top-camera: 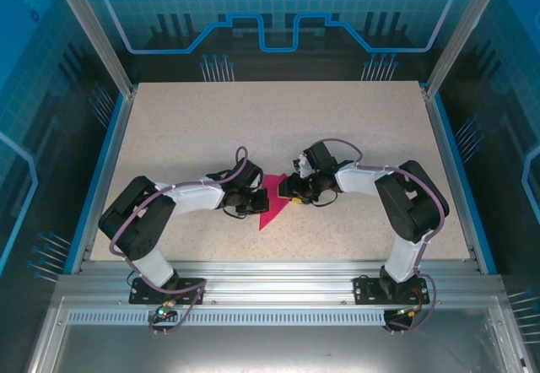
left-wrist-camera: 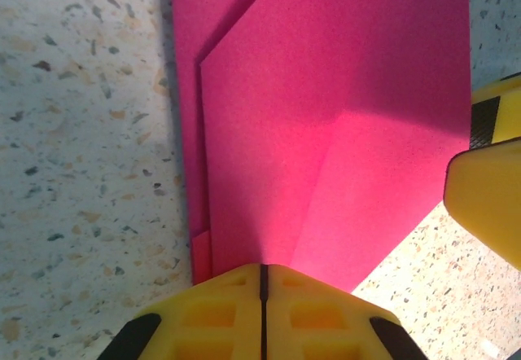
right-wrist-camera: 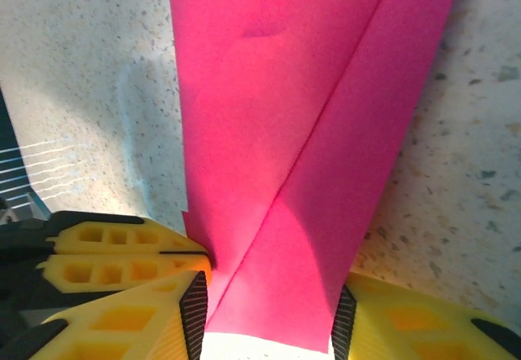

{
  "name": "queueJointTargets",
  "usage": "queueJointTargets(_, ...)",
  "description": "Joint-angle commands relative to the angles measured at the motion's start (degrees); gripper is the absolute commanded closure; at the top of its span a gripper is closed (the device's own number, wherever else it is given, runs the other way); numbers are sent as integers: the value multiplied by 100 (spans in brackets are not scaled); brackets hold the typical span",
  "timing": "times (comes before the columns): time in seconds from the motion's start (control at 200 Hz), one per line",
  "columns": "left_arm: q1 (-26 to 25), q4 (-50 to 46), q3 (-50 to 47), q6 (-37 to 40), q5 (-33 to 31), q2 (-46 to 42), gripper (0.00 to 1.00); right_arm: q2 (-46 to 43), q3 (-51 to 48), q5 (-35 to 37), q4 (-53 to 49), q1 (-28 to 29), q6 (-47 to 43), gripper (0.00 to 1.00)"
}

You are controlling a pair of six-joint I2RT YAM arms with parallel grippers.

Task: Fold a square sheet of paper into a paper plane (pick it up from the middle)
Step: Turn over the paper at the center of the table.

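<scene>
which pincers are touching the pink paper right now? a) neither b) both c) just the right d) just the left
b: the left pincer is shut on one edge of the folded pink paper, and in the right wrist view the right pincer has the paper between its fingers.

Magenta paper plane (top-camera: 272, 204) – partly folded, layered flaps, pointed tip, on table
</scene>
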Motion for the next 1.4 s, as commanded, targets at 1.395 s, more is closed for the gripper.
queueJointTargets(1.395, 420, 871, -776, -454, 484, -321, 90, 376, 46, -192, 972, 345, 546, 60)
